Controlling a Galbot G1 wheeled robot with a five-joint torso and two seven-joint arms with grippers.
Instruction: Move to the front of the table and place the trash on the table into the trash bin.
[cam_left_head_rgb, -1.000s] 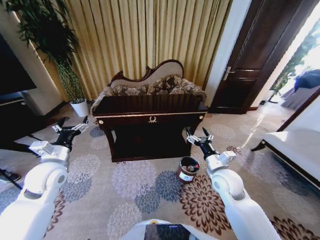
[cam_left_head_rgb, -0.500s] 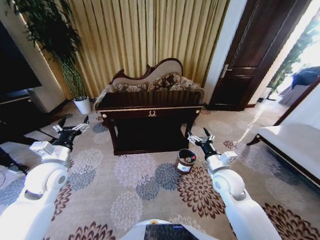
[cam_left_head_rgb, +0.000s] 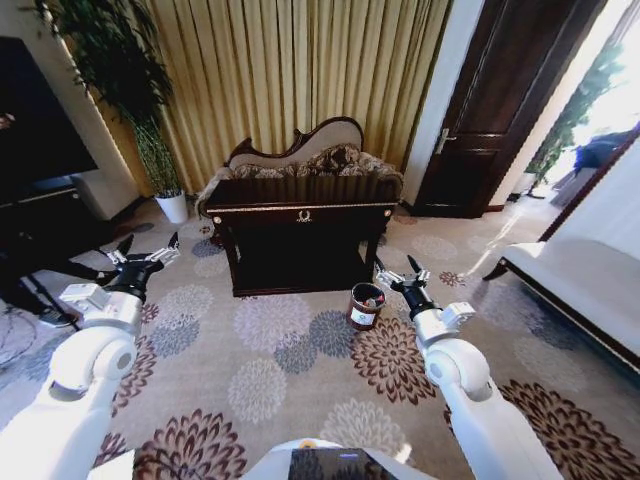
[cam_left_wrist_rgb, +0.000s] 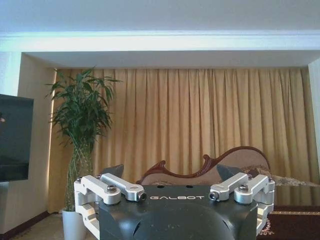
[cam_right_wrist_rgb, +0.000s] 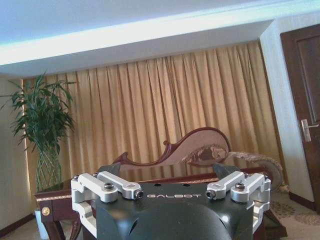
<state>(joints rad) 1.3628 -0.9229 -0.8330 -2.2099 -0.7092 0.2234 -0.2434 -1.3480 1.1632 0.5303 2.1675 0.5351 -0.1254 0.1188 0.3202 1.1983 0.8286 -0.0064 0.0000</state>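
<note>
The dark-brown table (cam_left_head_rgb: 300, 215) with gold trim stands ahead of me across the carpet, in front of a carved sofa. Its corner shows in the right wrist view (cam_right_wrist_rgb: 52, 201) and its edge in the left wrist view (cam_left_wrist_rgb: 295, 212). The trash is out of view; the glossy top shows nothing I can make out. The reddish-brown trash bin (cam_left_head_rgb: 365, 305) sits on the floor by the table's front right leg. My left gripper (cam_left_head_rgb: 145, 255) hovers open over the carpet, left of the table. My right gripper (cam_left_head_rgb: 400, 272) is open just right of the bin.
A carved sofa (cam_left_head_rgb: 305, 160) and gold curtains stand behind the table. A tall plant in a white pot (cam_left_head_rgb: 172, 206) and a dark TV stand (cam_left_head_rgb: 45, 235) are on the left. On the right are a dark door (cam_left_head_rgb: 490, 130) and a white seat (cam_left_head_rgb: 580, 290).
The whole picture has shifted: the table and bin look smaller and farther off, so the camera has moved back. Both arms keep the same pose, grippers open.
</note>
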